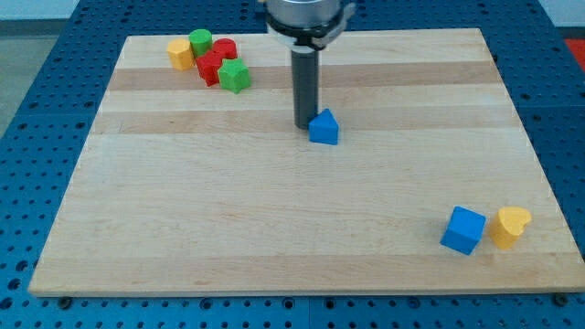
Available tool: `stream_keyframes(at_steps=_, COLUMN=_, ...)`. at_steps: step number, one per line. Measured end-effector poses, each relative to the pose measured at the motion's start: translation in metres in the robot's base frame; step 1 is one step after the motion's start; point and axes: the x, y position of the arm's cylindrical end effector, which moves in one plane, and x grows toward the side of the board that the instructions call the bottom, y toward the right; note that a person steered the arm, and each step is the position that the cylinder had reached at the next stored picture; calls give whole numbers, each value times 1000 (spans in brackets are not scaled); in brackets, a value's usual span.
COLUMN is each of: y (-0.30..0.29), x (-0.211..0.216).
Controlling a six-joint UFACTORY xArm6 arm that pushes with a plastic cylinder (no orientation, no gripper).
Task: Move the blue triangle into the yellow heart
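The blue triangle lies on the wooden board, a little above the middle. My tip stands just at its left side, touching or nearly touching it. The yellow heart lies near the board's bottom right corner. A blue cube sits right beside the heart on its left, touching or almost touching it.
A cluster sits at the board's top left: a yellow block, a green cylinder, a red cylinder, a red block and a green star-like block. The board's edge borders a blue pegboard.
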Motion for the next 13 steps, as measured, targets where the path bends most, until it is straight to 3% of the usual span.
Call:
stream_keyframes(at_steps=7, y=122, x=89)
stream_keyframes(at_steps=13, y=198, x=90)
